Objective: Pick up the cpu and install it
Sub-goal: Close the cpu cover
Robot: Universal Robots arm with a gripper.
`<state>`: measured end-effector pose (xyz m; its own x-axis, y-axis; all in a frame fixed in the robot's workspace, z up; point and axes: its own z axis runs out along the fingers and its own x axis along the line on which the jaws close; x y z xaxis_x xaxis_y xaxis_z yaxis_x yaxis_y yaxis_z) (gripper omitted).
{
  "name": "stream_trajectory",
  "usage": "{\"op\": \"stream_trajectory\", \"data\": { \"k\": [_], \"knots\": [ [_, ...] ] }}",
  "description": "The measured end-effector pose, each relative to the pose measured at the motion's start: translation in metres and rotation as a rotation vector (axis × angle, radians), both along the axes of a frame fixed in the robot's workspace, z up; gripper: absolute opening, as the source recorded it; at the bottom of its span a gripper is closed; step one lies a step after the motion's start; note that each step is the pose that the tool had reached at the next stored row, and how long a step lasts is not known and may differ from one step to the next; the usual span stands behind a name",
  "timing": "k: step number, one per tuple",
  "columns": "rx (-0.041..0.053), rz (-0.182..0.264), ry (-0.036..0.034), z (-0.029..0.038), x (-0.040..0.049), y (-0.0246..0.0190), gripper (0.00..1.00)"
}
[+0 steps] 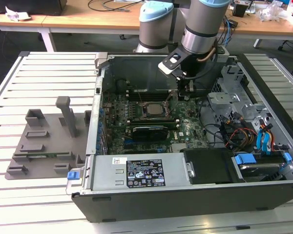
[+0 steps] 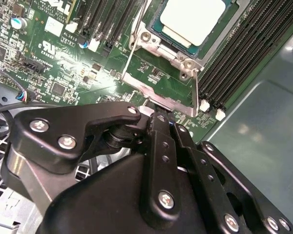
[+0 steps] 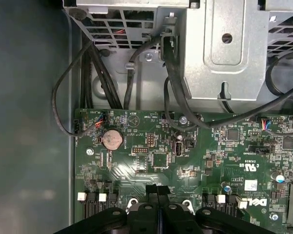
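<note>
Silver-grey cpu [image 2: 190,17] lies flat in the socket [image 2: 161,51], metal frame around it, so it reads as already seated; matte plain top, thin darker teal rim. Jaws pressed together on nothing, hanging just over the motherboard [image 3: 151,146] to the exterior view's right of the socket

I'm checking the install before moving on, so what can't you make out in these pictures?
1. Silver-topped square cpu: cut off by the second wrist view's top edge, so full seating is unclear.
2. Metal socket frame: far side beyond that edge; latching unknowable.
3. Black gripper: jaws shut, tips' contact with the green motherboard hidden by its body in both wrist views.
</note>
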<state>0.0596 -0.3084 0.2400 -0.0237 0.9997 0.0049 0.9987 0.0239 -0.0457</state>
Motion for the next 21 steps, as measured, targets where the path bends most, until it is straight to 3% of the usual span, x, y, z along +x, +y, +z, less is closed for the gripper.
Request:
{"op": "stream_trajectory", "data": {
  "k": [21],
  "knots": [
    [0.0,0.0,0.0,-0.0002,-0.0154,0.0,0.11]
  ]
}}
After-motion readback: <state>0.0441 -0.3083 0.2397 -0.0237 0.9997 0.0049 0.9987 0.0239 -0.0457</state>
